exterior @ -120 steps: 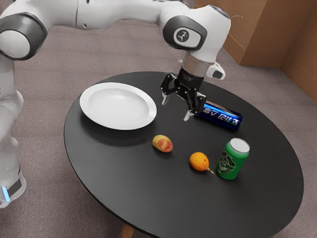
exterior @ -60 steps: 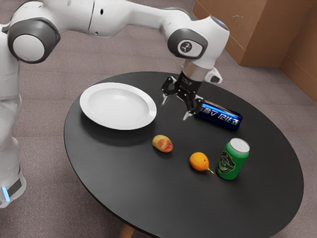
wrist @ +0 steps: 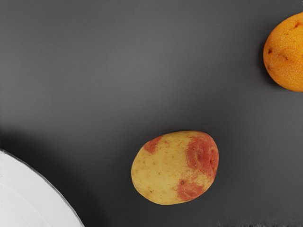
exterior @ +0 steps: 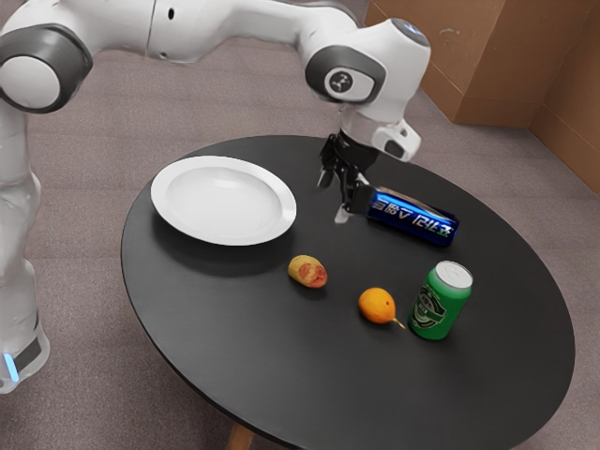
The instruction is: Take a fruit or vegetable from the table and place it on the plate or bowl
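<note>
Approach step: gripper (exterior: 332,199) hangs over the black table (exterior: 281,375), upper centre of the exterior frame, close to the end of the lying blue can (exterior: 412,216); fingers spread, nothing between them. Likely target is the yellow-red potato (exterior: 307,272), centre frame, on the table and apart from the white plate (exterior: 223,200) at upper left. In the wrist view the potato (wrist: 175,167) sits near the hand. I'd centre over it, straddle its short axis and go low before closing; the round body may roll, so squeeze gently. Count: two produce items, the potato and an orange fruit (exterior: 377,305); one plate; two cans, the blue one lying and a green can (exterior: 441,300) upright.
</note>
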`<action>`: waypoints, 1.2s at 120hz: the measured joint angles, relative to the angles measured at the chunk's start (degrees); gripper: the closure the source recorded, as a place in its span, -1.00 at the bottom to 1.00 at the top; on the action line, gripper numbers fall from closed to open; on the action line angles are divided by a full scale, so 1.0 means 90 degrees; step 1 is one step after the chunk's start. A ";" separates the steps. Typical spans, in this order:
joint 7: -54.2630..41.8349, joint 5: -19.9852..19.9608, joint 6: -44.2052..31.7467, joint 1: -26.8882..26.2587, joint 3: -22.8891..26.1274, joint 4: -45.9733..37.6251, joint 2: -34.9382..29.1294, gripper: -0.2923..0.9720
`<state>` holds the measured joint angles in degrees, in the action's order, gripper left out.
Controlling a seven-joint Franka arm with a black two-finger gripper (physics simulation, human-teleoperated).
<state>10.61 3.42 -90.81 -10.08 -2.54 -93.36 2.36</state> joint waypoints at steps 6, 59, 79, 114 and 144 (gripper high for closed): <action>-0.0280 0.0001 -0.0004 0.0067 -0.0003 0.0000 0.0002 -0.54; -0.2030 -0.0040 -0.0777 0.0315 0.0019 -0.0484 0.0460 -0.54; -0.2447 -0.0033 -0.1307 0.0390 0.0079 -0.0684 0.0488 -0.54; -0.3342 0.0002 -0.1853 0.0667 0.0277 -0.0781 0.0626 -0.54; -0.4132 -0.0020 -0.2215 0.0684 0.0359 -0.0886 0.0795 -0.54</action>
<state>-26.58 3.24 -110.74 -3.93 0.69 -101.34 9.52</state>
